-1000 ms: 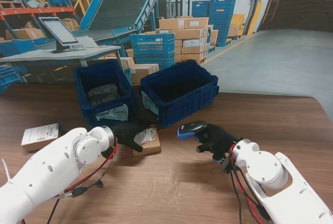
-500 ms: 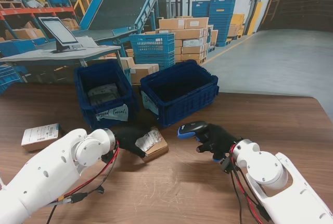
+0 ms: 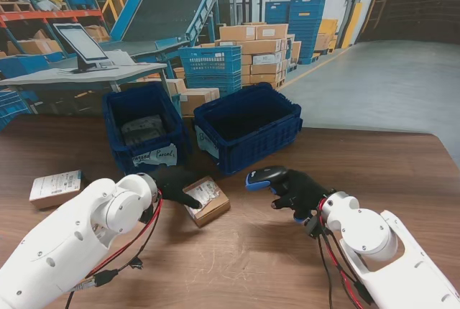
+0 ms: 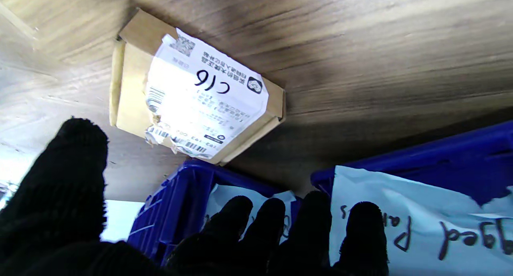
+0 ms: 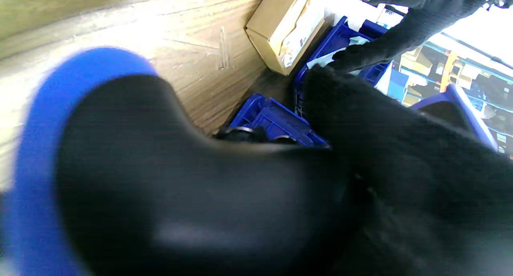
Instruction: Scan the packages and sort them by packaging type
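cardboard package (image 3: pixel 207 200) beside two blue bins (image 3: pixel 248 127); left robot hand (image 3: pixel 175 184) spread, right robot hand (image 3: pixel 298 192) around scanner (image 3: pixel 265 177)

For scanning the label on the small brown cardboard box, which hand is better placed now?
The right hand: it already holds the black and blue handheld scanner, aimed toward the small brown cardboard box. The left hand is open beside the box, label facing up.

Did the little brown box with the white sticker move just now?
Yes. The small brown cardboard box has turned and slid a bit to the right, toward the larger dark blue plastic crate. The black-gloved left hand rests on its near-left edge.
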Controlling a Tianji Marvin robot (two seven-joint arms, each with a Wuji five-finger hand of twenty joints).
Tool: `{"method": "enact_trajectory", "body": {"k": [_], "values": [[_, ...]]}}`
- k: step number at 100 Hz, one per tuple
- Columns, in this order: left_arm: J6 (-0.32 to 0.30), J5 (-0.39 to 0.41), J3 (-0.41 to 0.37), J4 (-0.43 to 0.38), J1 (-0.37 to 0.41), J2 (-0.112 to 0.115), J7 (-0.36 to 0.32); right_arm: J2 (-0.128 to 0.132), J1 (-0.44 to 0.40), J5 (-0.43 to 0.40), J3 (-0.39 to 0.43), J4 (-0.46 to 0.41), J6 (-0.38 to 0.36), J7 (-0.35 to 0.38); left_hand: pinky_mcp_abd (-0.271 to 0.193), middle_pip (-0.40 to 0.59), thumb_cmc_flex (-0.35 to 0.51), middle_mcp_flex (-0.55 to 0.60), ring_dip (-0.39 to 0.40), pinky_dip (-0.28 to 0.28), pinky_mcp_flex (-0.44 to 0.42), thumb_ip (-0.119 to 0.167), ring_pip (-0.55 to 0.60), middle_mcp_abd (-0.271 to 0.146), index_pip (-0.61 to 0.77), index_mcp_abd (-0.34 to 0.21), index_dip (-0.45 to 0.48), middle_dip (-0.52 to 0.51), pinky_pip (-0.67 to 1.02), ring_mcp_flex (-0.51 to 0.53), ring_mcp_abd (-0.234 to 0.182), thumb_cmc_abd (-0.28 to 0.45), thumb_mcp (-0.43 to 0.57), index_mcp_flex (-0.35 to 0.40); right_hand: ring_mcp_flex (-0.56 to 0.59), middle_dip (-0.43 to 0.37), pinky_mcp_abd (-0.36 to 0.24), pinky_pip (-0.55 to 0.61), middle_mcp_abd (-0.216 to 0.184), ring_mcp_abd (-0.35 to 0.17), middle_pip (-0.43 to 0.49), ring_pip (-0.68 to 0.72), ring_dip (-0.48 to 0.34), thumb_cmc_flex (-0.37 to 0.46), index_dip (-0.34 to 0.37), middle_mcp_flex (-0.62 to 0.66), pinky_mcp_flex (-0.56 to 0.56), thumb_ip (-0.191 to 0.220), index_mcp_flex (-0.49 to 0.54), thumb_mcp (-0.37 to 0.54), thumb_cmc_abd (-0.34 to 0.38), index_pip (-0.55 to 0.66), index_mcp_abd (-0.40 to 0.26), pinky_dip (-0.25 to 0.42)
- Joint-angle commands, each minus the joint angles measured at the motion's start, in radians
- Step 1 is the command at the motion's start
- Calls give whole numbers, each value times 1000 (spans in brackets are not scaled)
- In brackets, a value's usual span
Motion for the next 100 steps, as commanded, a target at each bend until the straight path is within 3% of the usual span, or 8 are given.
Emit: {"method": "enact_trajectory", "body": {"k": [1,10,13,26,30,58,84,100], "values": [[20,4,11,-8,2,-3,-19,-8,-5,-1,3,-17,-4,12,35,-42,-20,21,-11,-15,-13,30,-24,39,0,58,1,-17,-24,-32,47,37,-47,23,16,10,-1,-3,4,-38,0,39,25,75,54,-16,-1,1,54,18,54,71,-65,6],[49,-5,26,-2,-4,-3,-25,-8,-8,-2,6,-22,-3,9,43,-57,-49,14,-16,-20,-25,22,-30,61,-8,85,-7,-21,-30,-43,58,54,-84,13,16,10,-1,-3,4,-37,1,39,25,76,54,-15,-1,1,54,18,55,70,-65,6],[63,-12,35,-1,-9,-2,-38,-8,-9,-1,7,-23,-4,10,49,-58,-21,7,-28,-39,-36,33,-31,65,-7,90,-25,-28,-40,-53,59,97,-197,10,16,10,-1,-3,4,-36,0,40,26,76,54,-15,-1,1,54,18,54,71,-65,6],[115,-36,73,7,-24,-2,-49,-7,-12,-2,12,-27,-5,14,77,-61,-58,8,-31,-47,-61,36,-36,83,-2,105,-22,-32,-58,-55,69,140,-253,9,16,10,-1,-4,4,-38,0,39,25,76,54,-15,-1,1,54,17,55,70,-65,6],[126,-45,81,8,-26,-3,-48,-7,-13,-1,13,-27,-5,15,78,-62,-86,10,-28,-52,-63,54,-38,89,2,111,-14,-34,-71,-54,75,164,-302,10,16,10,-1,-4,4,-38,0,39,25,77,54,-15,-1,2,54,18,54,70,-65,6],[169,-59,132,-1,-35,0,-64,-8,-19,11,20,-28,-6,15,87,-62,-129,1,-27,-55,-71,69,-44,98,2,119,-9,-34,-83,-63,83,170,-297,7,15,11,0,-4,6,-38,0,38,26,78,54,-15,-2,2,54,17,55,70,-65,6],[197,-55,205,49,-69,-10,-16,-6,-32,18,30,-31,-12,21,94,-60,-126,12,-24,-55,-61,65,-38,104,4,123,-7,-34,-74,-50,92,162,-297,18,16,11,2,-5,6,-37,-1,39,25,78,54,-14,-2,2,54,17,53,70,-64,6],[203,-89,257,82,-109,-11,-24,-5,-41,21,40,-33,-7,26,97,-65,-124,-1,-25,-58,-67,63,-41,109,-3,127,-9,-37,-74,-58,95,159,-298,5,16,11,3,-5,8,-36,-1,38,25,79,55,-14,-3,1,54,17,53,70,-62,6]]}}
